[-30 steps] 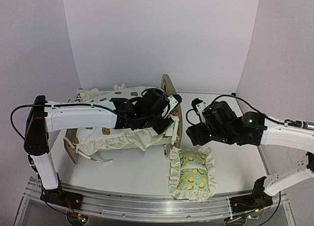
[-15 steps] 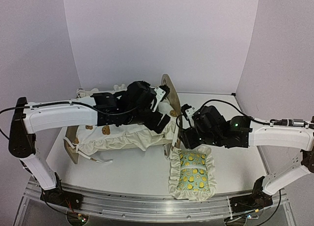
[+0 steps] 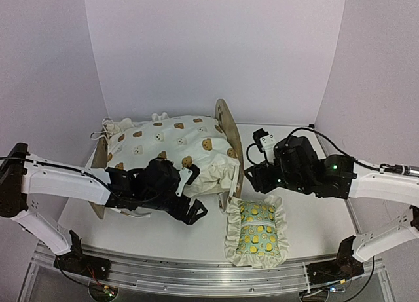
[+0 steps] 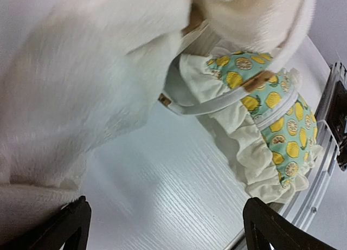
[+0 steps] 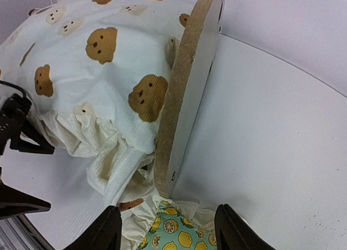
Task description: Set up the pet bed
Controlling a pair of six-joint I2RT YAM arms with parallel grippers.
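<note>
White table (image 3: 308,217), lilac walls.

Top view: pet bed (image 3: 228,128) sits at 10 o'clock from table centre, with the bear-print cushion (image 3: 173,141) piled on it. Lemon-print pillow (image 3: 256,231) is at the bed's 5 o'clock. Left gripper (image 3: 195,196) is at the cushion's 6 o'clock edge, right gripper (image 3: 252,177) near the bed's 3 o'clock end.

Left wrist: jaws spread wide, empty, bare table between them.

Right wrist: jaws partly apart, gripping nothing, above the pillow's corner.

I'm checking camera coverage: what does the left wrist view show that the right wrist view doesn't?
Left wrist only: most of the lemon pillow, with a white strap crossing it. Right wrist only: the headboard of the pet bed and bear prints on the cushion. Both: cushion fabric, part of the pillow, the table.
</note>
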